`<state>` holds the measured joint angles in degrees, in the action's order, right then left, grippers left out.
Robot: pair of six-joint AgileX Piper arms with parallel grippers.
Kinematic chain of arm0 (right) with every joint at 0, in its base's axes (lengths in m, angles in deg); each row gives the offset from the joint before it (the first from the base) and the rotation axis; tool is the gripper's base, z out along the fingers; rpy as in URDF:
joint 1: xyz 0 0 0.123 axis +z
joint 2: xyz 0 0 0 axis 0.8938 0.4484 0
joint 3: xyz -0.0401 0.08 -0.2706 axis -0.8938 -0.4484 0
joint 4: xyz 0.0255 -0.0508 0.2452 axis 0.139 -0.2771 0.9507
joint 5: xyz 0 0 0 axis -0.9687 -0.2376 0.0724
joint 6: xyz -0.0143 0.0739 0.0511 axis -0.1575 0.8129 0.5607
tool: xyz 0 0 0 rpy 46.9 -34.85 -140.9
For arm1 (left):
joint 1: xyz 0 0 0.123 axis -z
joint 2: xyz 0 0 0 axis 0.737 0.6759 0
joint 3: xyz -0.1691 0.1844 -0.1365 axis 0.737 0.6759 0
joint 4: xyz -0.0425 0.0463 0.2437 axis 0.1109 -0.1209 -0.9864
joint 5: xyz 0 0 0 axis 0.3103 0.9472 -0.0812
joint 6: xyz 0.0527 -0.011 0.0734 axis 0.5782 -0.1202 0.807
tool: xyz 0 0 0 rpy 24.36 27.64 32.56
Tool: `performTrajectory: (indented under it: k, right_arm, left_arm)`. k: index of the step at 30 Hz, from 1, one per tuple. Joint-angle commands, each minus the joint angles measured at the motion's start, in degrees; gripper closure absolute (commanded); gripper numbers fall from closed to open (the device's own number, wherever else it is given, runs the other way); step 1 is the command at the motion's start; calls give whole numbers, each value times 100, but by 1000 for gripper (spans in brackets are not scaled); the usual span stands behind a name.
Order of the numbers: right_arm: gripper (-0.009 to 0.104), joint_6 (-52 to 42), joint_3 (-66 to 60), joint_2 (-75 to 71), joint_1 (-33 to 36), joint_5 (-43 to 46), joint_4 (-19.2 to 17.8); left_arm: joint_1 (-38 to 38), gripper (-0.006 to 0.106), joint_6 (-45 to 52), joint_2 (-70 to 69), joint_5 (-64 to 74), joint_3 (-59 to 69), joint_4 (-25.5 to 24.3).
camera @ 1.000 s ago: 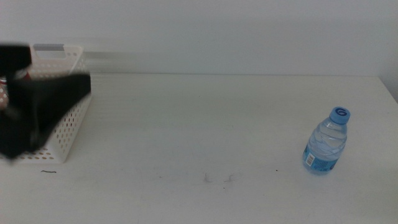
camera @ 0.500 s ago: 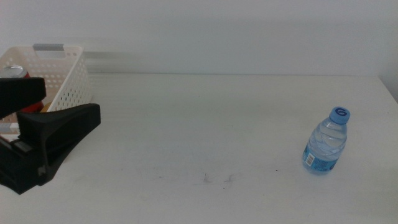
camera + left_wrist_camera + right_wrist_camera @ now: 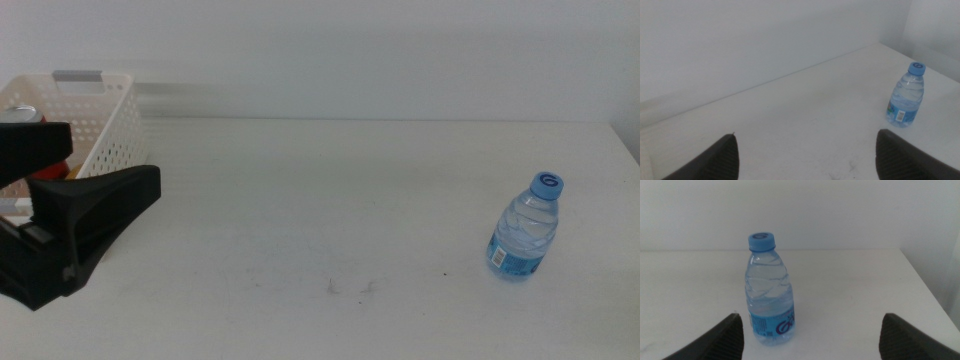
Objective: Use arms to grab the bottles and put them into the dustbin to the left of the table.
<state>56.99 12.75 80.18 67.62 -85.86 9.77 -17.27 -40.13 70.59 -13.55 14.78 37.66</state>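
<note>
You can make out a dark blue looping mark, perhaps "Go", on the blue label (image 3: 771,324) of the water bottle (image 3: 768,290); its blue cap (image 3: 547,183) shows a "G"-like emblem.

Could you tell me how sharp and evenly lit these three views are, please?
Middle view: flat, bright light, faint shadows; the left gripper, open beside the dustbin, looks sharp. Left wrist view: soft focus, the water bottle slightly hazy. Right wrist view: the bottle is crisp, the right gripper open, its jaw tips blurred.
</note>
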Motion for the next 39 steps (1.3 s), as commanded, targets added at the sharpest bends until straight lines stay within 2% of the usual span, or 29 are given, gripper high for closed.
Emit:
performTrajectory:
  k: [1, 3, 6, 9, 11, 15, 17, 21, 28, 33, 34, 37, 39]
  right_arm:
    - [5, -190, 189, 285, -31, 161, -41]
    - [5, -280, 374, 796, -20, 575, -56]
    - [5, -252, 432, 1835, -20, 1683, -176]
    - [5, 265, 432, 3085, -20, 2707, -359]
    - [5, 581, 440, 3957, -20, 3306, -646]
    - [5, 596, 440, 5435, -20, 4437, -1604]
    - [5, 596, 440, 6164, -20, 5163, -1805]
    - [5, 505, 454, 7176, -20, 6227, -1791]
    - [5, 42, 500, 8456, -20, 7333, -1319]
    - [5, -240, 514, 9197, -20, 7743, -601]
    - [5, -344, 544, 9347, -20, 7884, -551]
    - [5, -613, 792, 9714, -20, 8013, -592]
    - [5, -562, 1031, 9925, -20, 8000, -854]
  left_arm:
    - [36, 7, 2, 30, -91, 30, -70]
    - [25, 7, 2, 30, -91, 30, -138]
    - [14, 7, 2, 30, -105, 30, -150]
    - [14, 7, 2, 30, -117, 30, -150]
    - [14, 7, 2, 30, -117, 30, -150]
    - [14, 7, 2, 30, -117, 30, -207]
    - [14, 7, 2, 30, -129, 30, -203]
    - [14, 7, 2, 30, -129, 30, -215]
    - [14, 7, 2, 30, -141, 30, -265]
    - [14, 7, 2, 30, -141, 30, -265]
    - [14, 7, 2, 30, -141, 30, -265]
    - [14, 7, 2, 30, -172, 30, -263]
    - [14, 7, 2, 30, -172, 30, -263]
